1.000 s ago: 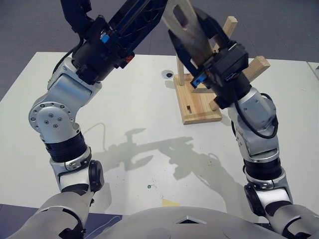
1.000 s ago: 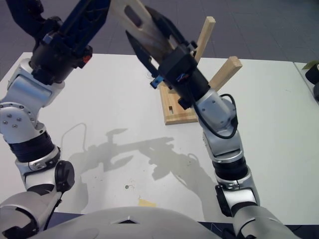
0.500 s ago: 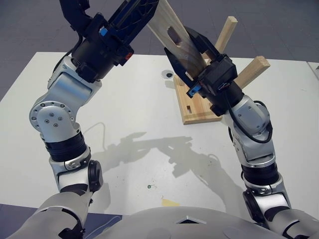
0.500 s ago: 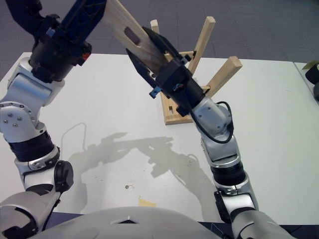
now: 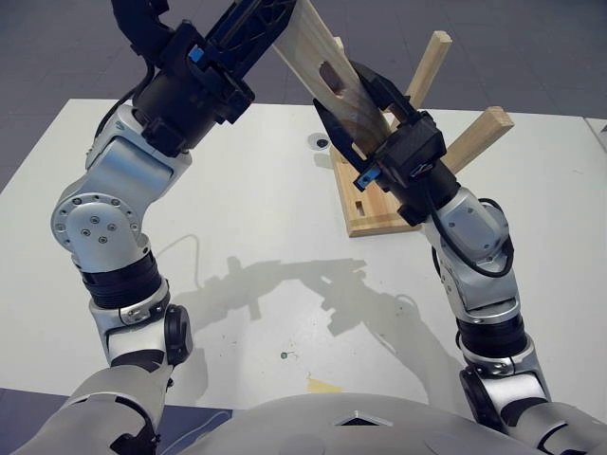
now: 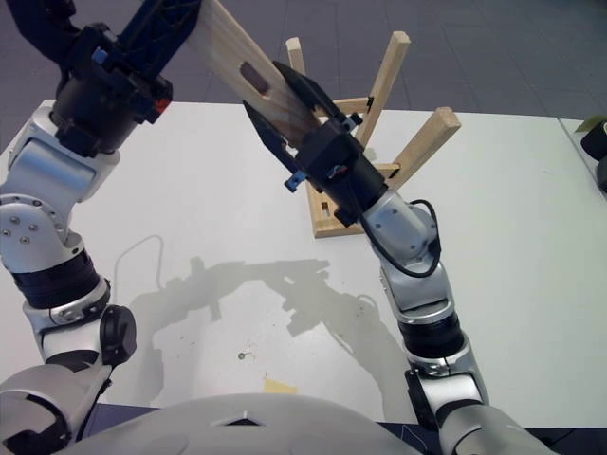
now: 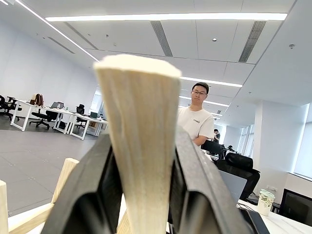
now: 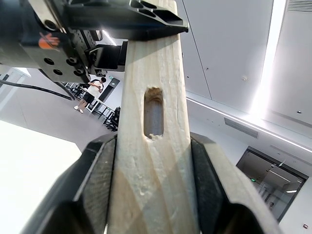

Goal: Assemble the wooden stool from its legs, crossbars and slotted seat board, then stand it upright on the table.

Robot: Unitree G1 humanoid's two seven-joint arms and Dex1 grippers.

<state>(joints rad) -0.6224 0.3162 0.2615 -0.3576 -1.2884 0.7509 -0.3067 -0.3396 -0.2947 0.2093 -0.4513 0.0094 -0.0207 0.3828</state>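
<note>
You've got the leg (image 5: 313, 43) up in the air above the seat board (image 5: 365, 216), slanting away toward its left. Both claws are pinching it: left gripper (image 7: 141, 156) at the upper end, right gripper (image 8: 153, 161) lower, just short of the mortise (image 8: 154, 111). It's pale raw wood w/ visible grain, flat-sided, prob. light & stiff, not slippery. Grip the flat faces, clear of the mortise. Three other legs (image 5: 429, 59) stand tilted in the seat board.

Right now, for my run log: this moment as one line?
left hand: shut on slotted leg | right hand: shut on same leg | leg: tilted, above table | seat board: on table, three legs up
</note>
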